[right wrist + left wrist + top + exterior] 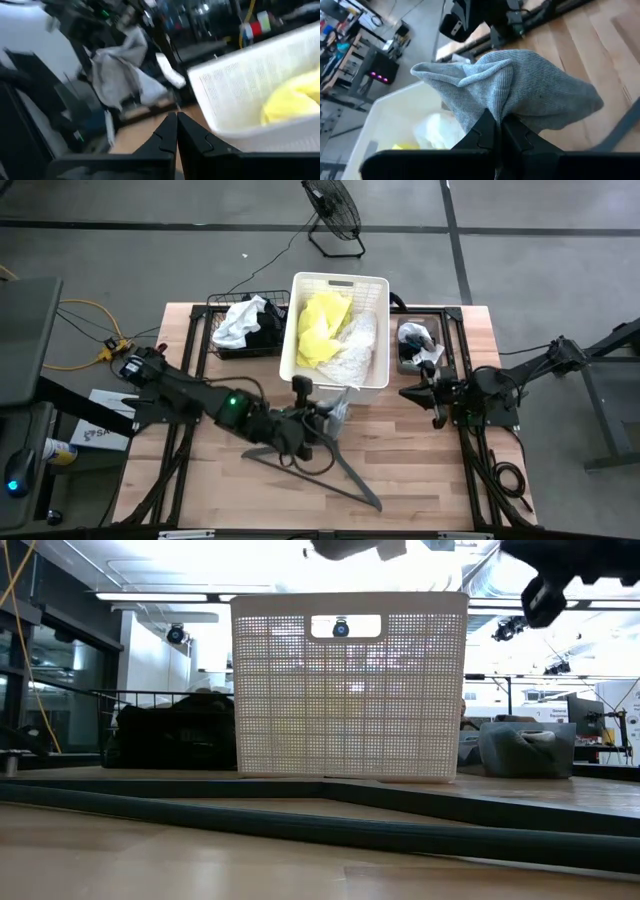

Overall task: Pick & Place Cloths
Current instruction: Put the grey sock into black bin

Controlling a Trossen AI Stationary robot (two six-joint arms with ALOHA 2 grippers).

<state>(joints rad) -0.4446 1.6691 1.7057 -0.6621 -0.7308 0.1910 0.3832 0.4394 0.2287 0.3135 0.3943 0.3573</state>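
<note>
A pale wooden table [400, 480] stands on a grey concrete floor with a black fan [333, 215] behind it. The left gripper [498, 131] is clenched on one grey cloth [520, 90], just in front of one white basket [372, 290] holding one yellow cloth [320, 330] and one white lacy cloth [355, 350]. One dark hanger [340, 475] lies below it. The right gripper [176, 131], clenched empty, hovers beside the basket's right wall.

One white basket [335, 330] – beside it two smaller bins (wire [228, 345] and grey [425, 360]), one hanger [330, 470], two arms.
</note>
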